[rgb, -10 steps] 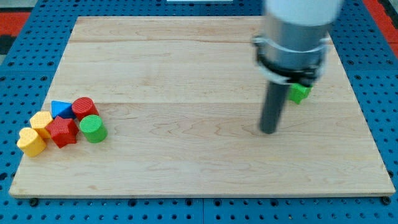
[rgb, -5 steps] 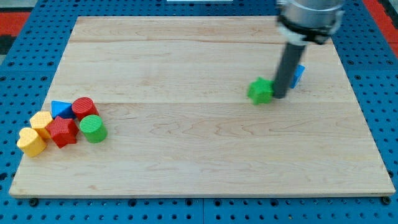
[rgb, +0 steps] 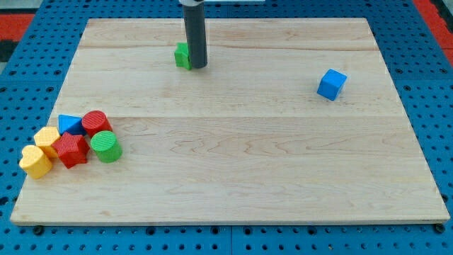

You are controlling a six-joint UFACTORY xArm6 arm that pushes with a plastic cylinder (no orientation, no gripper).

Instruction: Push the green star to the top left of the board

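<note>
My tool is a plain dark rod with nothing to open or close and no hold on anything; my tip [rgb: 197, 66] rests on the tabletop [rgb: 233, 170] near the view's top, left of centre. The green star [rgb: 182, 55] sits just to the view's left of the tip, touching the rod's side or very nearly so; the rod hides its right part. So little of it shows that I cannot tell which way its points face, nor any long axis.

Well apart from the tip, toward the view's right and slightly lower, stands a blue cube [rgb: 331, 84], alone.

Far from the tip, down at the view's lower left, a cluster of blocks is packed together. A blue triangle [rgb: 69, 124] and a red cylinder [rgb: 95, 122] form its upper edge. Below them lies a red star [rgb: 71, 149], with a green cylinder [rgb: 106, 146] just to its right. On the cluster's left are a yellow block [rgb: 47, 137], its shape unclear, and a yellow heart [rgb: 35, 160] below it, nearest the tabletop's left edge.
</note>
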